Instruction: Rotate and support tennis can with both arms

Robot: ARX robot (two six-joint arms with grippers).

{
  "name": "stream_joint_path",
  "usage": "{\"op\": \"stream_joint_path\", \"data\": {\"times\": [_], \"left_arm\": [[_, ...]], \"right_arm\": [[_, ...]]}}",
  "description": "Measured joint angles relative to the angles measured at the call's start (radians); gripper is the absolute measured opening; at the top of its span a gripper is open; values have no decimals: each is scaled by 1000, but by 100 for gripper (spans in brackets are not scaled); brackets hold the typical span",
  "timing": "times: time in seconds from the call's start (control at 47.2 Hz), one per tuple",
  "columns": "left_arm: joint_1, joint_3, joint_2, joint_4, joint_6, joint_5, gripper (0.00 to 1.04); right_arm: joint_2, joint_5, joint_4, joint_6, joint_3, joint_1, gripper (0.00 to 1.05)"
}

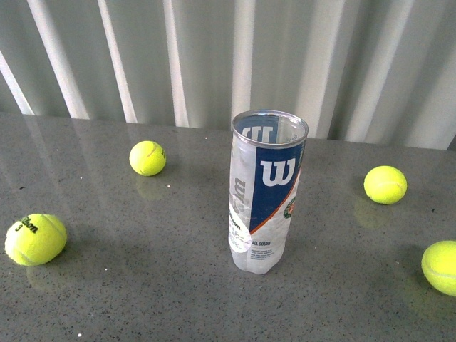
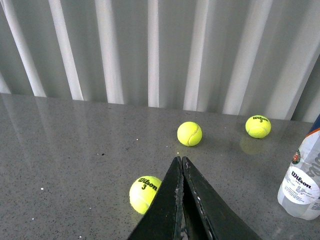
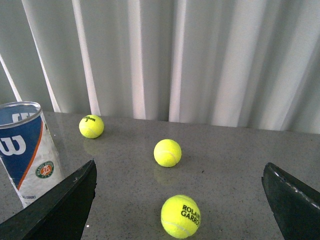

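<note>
**Tennis can upright and open-topped, neither gripper touching it**

Nearest the front camera, the grey speckled table (image 1: 178,285) is bare, and neither arm appears in that view. The tennis can (image 1: 266,191) stands upright a little farther in, near the middle of the table, its metal rim uppermost and open and its clear tube empty. The navy panel with the white "W" faces the camera.

Two balls lie level with the lower half of the can: a ball printed "Wilson 3" (image 1: 35,239) well off to its left, and a ball at the right edge (image 1: 440,266) well off to its right, cut by the frame. Farther back, a second left ball (image 1: 147,158) sits left of the can and a second right ball (image 1: 385,184) sits right of it, both well clear of the can. Behind everything hangs a pale pleated curtain (image 1: 214,57).

In the left wrist view the left gripper (image 2: 180,165) has its two black fingers pressed together at the tips, clenched on nothing, with the can apart from it at the picture's edge. In the right wrist view the right gripper (image 3: 180,175) is spread wide, its fingers (image 3: 65,205) well apart and empty; the can stands just beyond one finger, whether touching cannot be told.
</note>
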Motion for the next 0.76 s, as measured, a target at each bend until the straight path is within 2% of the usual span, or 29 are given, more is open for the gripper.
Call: {"op": "stream_joint_path", "data": {"times": [0.148, 0.424, 0.615, 0.763], "left_arm": [[0, 0, 0, -1, -1, 0, 5], [0, 0, -1, -2, -1, 0, 65], [0, 0, -1, -2, -1, 0, 99], [0, 0, -1, -2, 0, 0, 98]], "right_arm": [[0, 0, 0, 0, 0, 0, 98], [0, 0, 0, 0, 0, 0, 98], [0, 0, 0, 0, 0, 0, 98], [0, 0, 0, 0, 0, 0, 98]]}}
